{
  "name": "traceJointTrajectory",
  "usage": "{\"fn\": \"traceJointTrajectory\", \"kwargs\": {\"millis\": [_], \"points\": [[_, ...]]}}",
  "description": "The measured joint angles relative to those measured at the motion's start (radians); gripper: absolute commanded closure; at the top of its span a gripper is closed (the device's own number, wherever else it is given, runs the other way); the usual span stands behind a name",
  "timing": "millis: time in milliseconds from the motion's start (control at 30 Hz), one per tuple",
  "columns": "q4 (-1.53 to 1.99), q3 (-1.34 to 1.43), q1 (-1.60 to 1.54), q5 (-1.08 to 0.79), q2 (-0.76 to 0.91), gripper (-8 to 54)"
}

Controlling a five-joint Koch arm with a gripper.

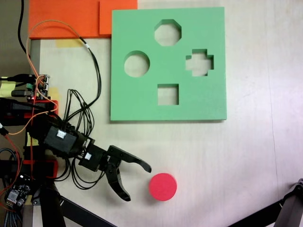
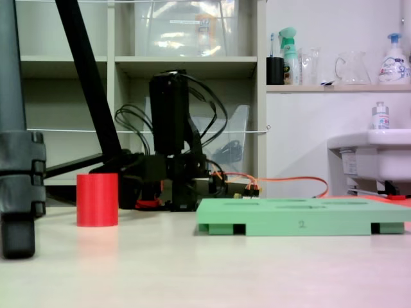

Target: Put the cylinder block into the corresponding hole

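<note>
Red cylinder block [image 1: 163, 186] upright, gripper [image 1: 138, 183] agape beside

This looks like a lab or workroom with a washing corner. Behind the pale surface [image 2: 212, 269] stands open shelving [image 2: 186, 61] holding clear plastic boxes [image 2: 186, 29]. To the right in that fixed view a white sink [image 2: 372, 157] juts from the wall, and a shelf above it carries spray bottles [image 2: 290, 54], a glass jug [image 2: 350, 67] and a soap dispenser [image 2: 393, 58].

Hidden at counter level

The cylinder block [image 2: 97, 199] screens the fingers in the low fixed view; the orange foam sheet [image 1: 64, 18] runs past the top edge.
</note>
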Motion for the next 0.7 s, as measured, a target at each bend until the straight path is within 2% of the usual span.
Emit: {"fn": "traceJointTrajectory", "kwargs": {"millis": [367, 700], "points": [[-0.003, -0.313, -0.012, 0.0, -0.245, -2.2], [0.003, -0.451, -0.021, 0.0, -0.295, -2.3]]}}
